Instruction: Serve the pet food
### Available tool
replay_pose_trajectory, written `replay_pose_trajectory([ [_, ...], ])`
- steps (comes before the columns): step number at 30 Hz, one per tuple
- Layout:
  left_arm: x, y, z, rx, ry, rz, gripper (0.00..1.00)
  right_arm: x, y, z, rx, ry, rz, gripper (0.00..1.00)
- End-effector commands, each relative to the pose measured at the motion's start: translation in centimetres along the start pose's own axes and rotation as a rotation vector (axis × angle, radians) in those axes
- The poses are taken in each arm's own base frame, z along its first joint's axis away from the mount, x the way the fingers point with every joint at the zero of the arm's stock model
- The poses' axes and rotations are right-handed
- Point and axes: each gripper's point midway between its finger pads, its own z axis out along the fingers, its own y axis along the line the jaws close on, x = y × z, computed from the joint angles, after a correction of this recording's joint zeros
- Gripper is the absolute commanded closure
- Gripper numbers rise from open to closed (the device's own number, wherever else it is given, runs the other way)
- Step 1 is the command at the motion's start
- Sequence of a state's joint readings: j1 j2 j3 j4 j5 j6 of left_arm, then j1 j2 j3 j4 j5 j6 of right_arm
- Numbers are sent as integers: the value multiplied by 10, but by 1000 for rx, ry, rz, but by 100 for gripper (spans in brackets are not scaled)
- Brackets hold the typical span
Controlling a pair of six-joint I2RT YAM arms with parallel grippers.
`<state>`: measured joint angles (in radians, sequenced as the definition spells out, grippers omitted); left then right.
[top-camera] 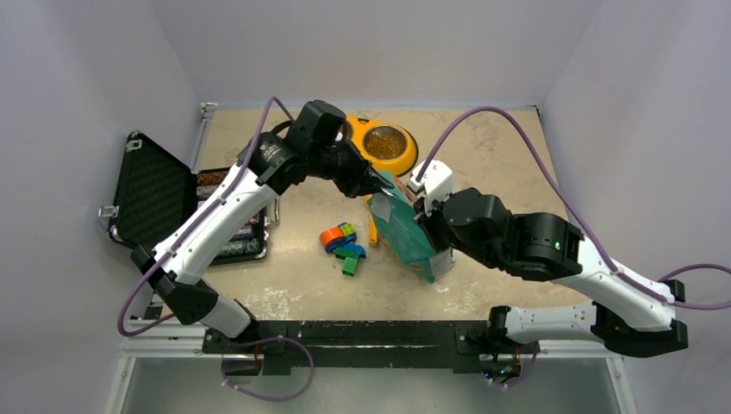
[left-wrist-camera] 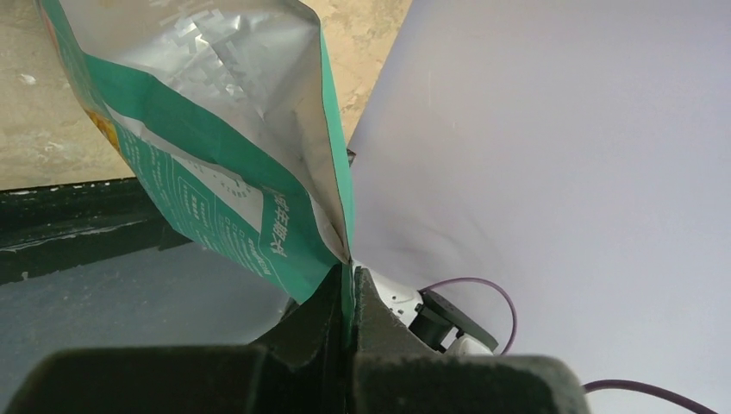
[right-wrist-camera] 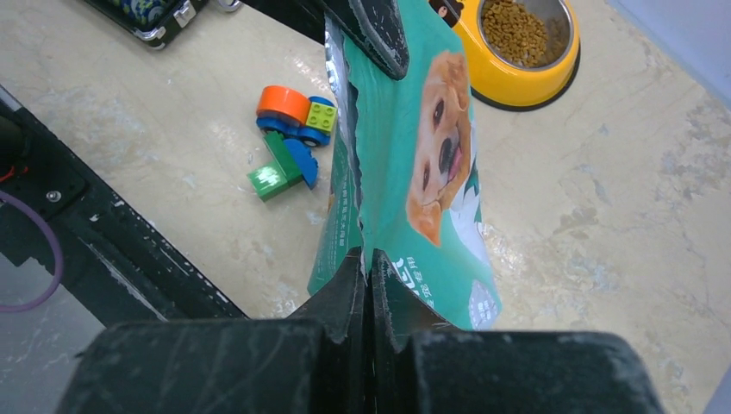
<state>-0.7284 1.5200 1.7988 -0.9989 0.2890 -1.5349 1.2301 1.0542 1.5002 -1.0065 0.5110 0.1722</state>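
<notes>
Top external view: teal-green bag (top-camera: pixel 403 231) hangs over table centre, held up between both arms. Left gripper (top-camera: pixel 372 183) is clamped on the bag's edge at its 12 o'clock end. In the left wrist view its fingers (left-wrist-camera: pixel 319 310) press together on a thin fold beside the foil-lined mouth. Right gripper (top-camera: pixel 422 214) is closed on the opposite edge, toward 3 o'clock, with the golden dog print facing its camera.

Pet food (right-wrist-camera: pixel 515 30): brown kibble already lies in the yellow bowl (right-wrist-camera: pixel 509 84) at 12 o'clock, just beyond the bag. Whatever remains inside the bag is hidden.

Toy blocks (top-camera: pixel 343 243) sit at about 8 o'clock from the bag, near it. Black case (top-camera: pixel 155 194) lies open at 9 o'clock, well apart.

Risks, as judged:
- Both holds are thin edge pinches, so a shifting load could pull the film free and drop the bag on the blocks.
- Tipping before the mouth is over the bowl would scatter kibble on the table.
- Arms pulling apart could tear the film.
- The left arm passes close to the bowl, and a low swing could shove it.
</notes>
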Motion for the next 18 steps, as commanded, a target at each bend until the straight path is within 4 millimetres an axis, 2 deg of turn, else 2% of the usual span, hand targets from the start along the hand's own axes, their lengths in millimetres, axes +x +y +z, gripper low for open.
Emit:
replay_pose_trajectory([
  [1,-62,-25,-31,117,-265,53,100,1,6,-19,-80,-17,43,100],
  [2,-59,-25,-32,127,-254,49,97,0,7,-17,-76,-13,40,100],
  [4,-54,-22,-31,131,-230,30,76,-3,9,-13,-76,-7,29,100],
  [5,-51,-20,-29,128,-216,26,70,-5,11,-12,-83,-8,22,100],
  [9,-49,-10,-24,105,-201,16,52,-13,15,-12,-106,-32,-2,100],
  [12,-49,-14,-21,118,-197,28,46,-13,15,-11,-106,-27,-17,100],
  [16,-44,-20,-17,120,-180,47,45,-10,16,-9,-106,-15,-18,100],
  [18,-34,-18,-13,104,-153,54,45,-9,15,-9,-100,-10,-17,100],
])
